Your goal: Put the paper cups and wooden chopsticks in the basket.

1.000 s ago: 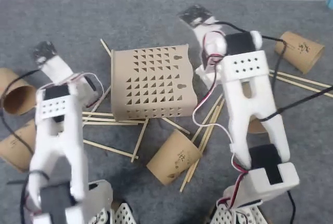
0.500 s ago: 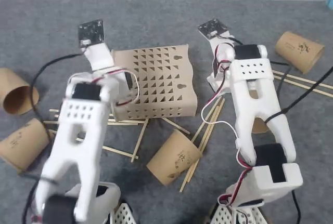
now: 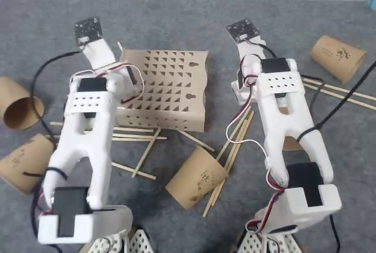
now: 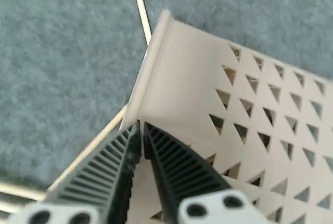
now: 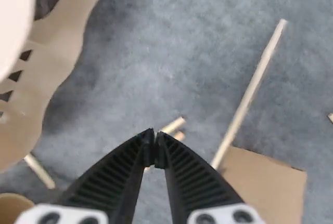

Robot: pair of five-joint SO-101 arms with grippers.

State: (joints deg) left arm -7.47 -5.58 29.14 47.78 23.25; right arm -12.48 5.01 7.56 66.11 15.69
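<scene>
The left jaws are together, their tips against a corner of the basket, and a chopstick runs out beyond that corner. The right jaws are together too, over the grey tabletop, with a stick end at their tips and a cup beside them. Farther off, cups and chopsticks lie scattered around the basket.

The left arm, earlier out by the cups at the left, now stands over the basket's left edge, with the left gripper pinched at its rim. The basket now sits turned, its near right corner drawn leftward. A chopstick below it lies farther left. The right arm has its wrist slightly farther right than at first.
</scene>
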